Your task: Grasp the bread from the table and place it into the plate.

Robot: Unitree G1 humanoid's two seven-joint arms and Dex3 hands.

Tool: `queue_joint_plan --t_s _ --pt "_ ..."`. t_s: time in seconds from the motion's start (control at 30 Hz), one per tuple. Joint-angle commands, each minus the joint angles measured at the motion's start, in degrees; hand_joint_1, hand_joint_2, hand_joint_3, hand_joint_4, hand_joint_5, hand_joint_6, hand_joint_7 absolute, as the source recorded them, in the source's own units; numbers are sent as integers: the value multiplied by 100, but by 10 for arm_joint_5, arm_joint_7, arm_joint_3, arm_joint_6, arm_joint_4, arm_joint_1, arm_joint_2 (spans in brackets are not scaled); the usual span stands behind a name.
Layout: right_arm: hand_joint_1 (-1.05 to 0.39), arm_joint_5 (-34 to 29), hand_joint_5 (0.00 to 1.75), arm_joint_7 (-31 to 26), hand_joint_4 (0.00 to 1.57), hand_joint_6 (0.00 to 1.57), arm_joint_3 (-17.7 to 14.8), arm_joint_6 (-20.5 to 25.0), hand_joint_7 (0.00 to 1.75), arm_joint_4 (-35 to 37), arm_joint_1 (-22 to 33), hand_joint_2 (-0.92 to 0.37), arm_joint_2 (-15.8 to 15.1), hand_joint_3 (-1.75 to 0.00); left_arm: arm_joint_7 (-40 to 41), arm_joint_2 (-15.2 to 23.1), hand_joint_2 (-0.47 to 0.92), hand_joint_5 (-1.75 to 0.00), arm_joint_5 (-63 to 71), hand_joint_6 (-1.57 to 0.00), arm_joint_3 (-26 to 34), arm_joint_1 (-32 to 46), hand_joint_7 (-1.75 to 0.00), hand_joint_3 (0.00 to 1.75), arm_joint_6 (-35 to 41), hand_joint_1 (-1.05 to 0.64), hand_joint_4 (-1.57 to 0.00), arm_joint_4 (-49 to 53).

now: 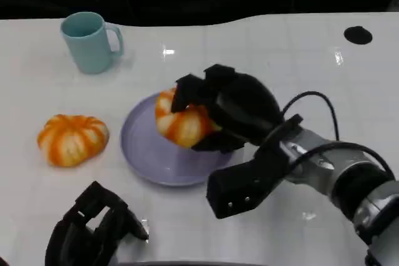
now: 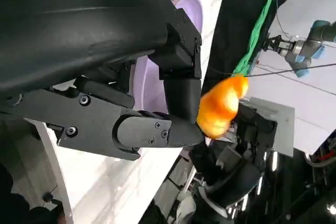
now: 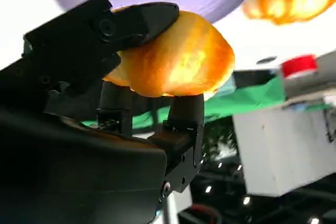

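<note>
Black left hand [image 1: 93, 232] near the table's front edge, fingers curled in on nothing, idle. Beyond it, right hand [image 1: 227, 113] clasping the bread [image 1: 181, 123] over the lilac plate [image 1: 146, 154], fingers wrapped on both sides; still above the dish, not touching it. Carry not yet done; lowering, release and withdrawal left. A second orange bun [image 1: 73, 139] toward the left edge, teal mug [image 1: 90, 42] at the far left. No readable writing or brand anywhere.
</note>
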Motion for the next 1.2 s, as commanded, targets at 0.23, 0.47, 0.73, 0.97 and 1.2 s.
queue_joint_plan --t_s 0.23,0.47,0.73,0.97,1.2 --pt "-20 -16 175 -10 89 66 22 60 175 39 -27 -48 39 -115 5 1 92 -175 -2 -51 1 7 -149 25 0 -53 -62 -10" --pt "-19 -31 175 -30 88 63 36 110 175 56 -35 -51 57 -101 1 0 92 -175 -7 -51 2 6 -149 25 3 -54 -62 -10" --pt "-30 -44 127 -10 76 74 54 137 85 65 -40 -83 62 -37 5 -1 92 -175 -3 -51 0 7 -149 26 4 -52 -62 -11" --pt "-65 -40 14 61 36 39 56 158 1 53 -43 -92 63 -32 8 -2 92 -175 -1 -51 0 5 -149 27 1 -53 -62 -9" --pt "-75 -26 6 91 22 26 46 151 0 37 -41 -92 57 -37 6 -1 92 -175 -2 -51 1 2 -149 27 4 -52 -61 -7"
